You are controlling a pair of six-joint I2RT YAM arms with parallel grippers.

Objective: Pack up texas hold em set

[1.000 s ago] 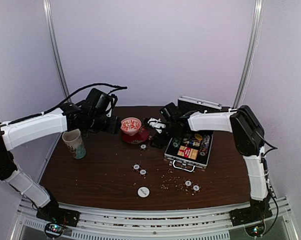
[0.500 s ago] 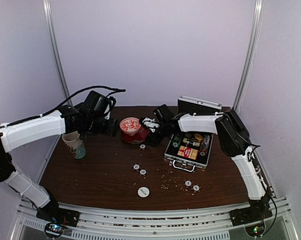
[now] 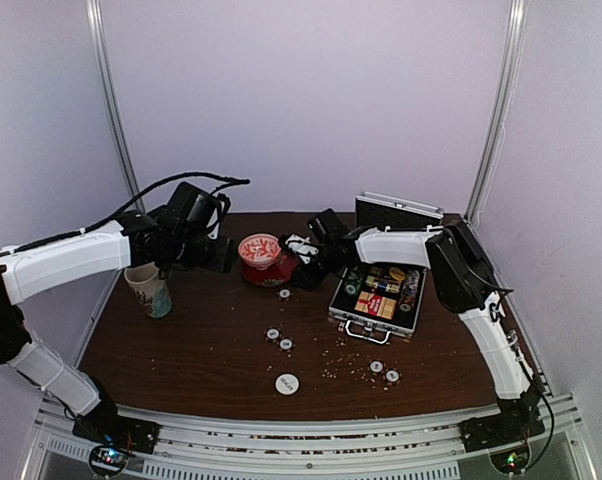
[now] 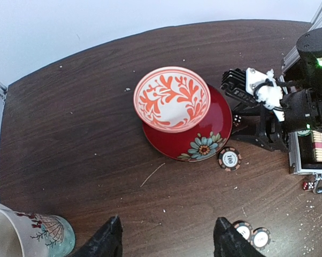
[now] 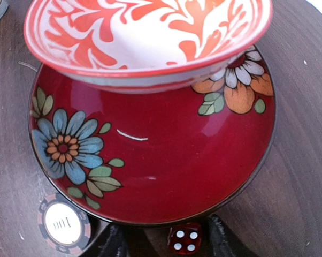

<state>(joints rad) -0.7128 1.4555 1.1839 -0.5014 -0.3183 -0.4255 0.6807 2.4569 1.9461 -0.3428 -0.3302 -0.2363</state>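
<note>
One red die (image 5: 185,240) sits between the right gripper's (image 5: 168,238) parted fingers — just beside the saucer (image 5: 166,160).

A red-white bowl (image 4: 171,99) sits on a flowered red saucer (image 4: 196,142); a patterned cup (image 3: 149,287), apparently paper, stands apart.

The bowl (image 4: 171,99) wore red leafy scrolls on white; its saucer (image 5: 166,160) was glossy red with blue and orange flowers. The die (image 5: 183,239) was red, white-pipped; the chip (image 5: 63,223) dark with a white centre; the table (image 5: 300,134) dark brown.
</note>
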